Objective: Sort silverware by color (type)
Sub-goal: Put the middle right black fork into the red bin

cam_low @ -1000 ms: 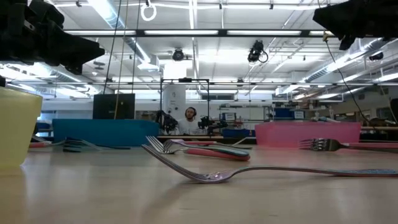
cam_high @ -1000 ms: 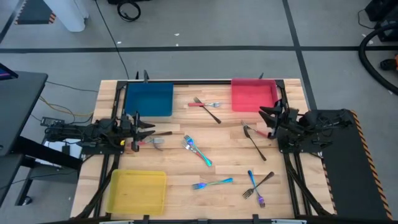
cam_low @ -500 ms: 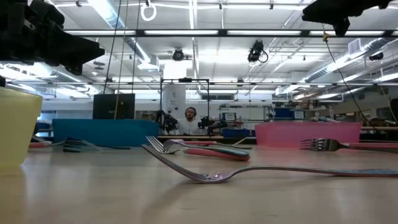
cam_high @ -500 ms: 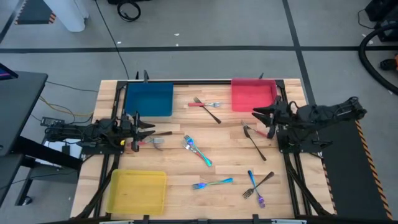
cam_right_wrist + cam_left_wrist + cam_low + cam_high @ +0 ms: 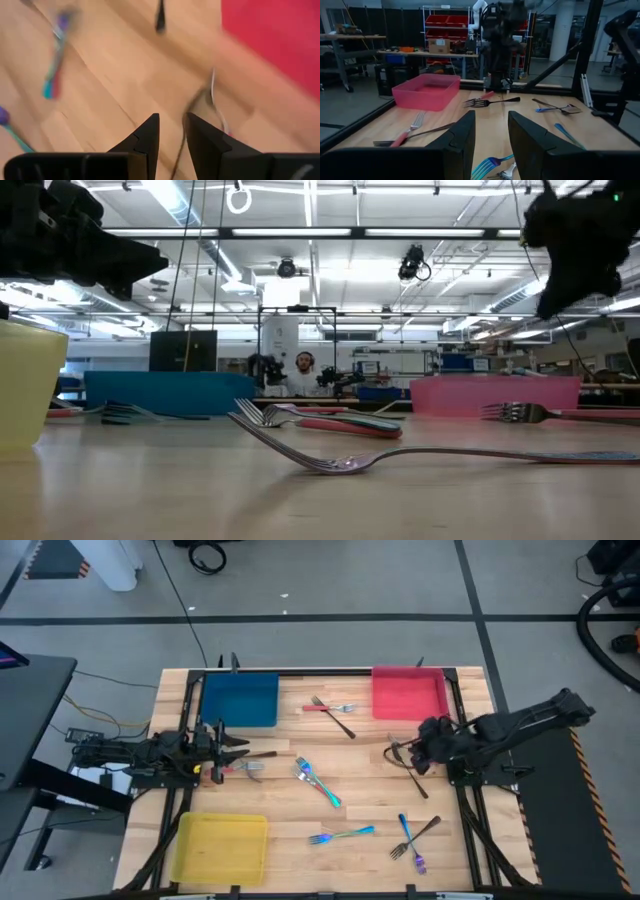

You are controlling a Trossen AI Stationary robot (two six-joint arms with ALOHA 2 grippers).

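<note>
Right gripper [image 5: 421,745] is the one doing the work: it's hanging over the crossed pair near the red tray [image 5: 409,693], a red-handled fork [image 5: 425,753] lying against a dark bronze fork [image 5: 408,768]. Its jaws are only a narrow slot apart in the right wrist view, with nothing between them and nothing touched as far as I can tell.

What worries me is that those two forks overlap. Coming down on the crossing point could pinch both at once, or clip one and flick the other across the table [image 5: 280,830]. With the fingers that close together, a slightly off-centre drop probably lands a fingertip on top of a handle instead of straddling it. These handles are thin and lie flat on the wood, so I'd guess the grip could skate off too.

Rest of the silverware is scattered: an iridescent and red-handled pair [image 5: 317,781] mid-table, another iridescent fork [image 5: 342,835] closer to the front, a blue one crossed with a dark one [image 5: 414,837] front right, and a red and dark pair [image 5: 333,712] between the blue tray [image 5: 240,700] and the red one. Yellow tray [image 5: 220,848] sits front left.

Left gripper [image 5: 232,752] is parked at the left edge, jaws a small gap apart, holding nothing, with a couple of pieces lying just in front of it.
</note>
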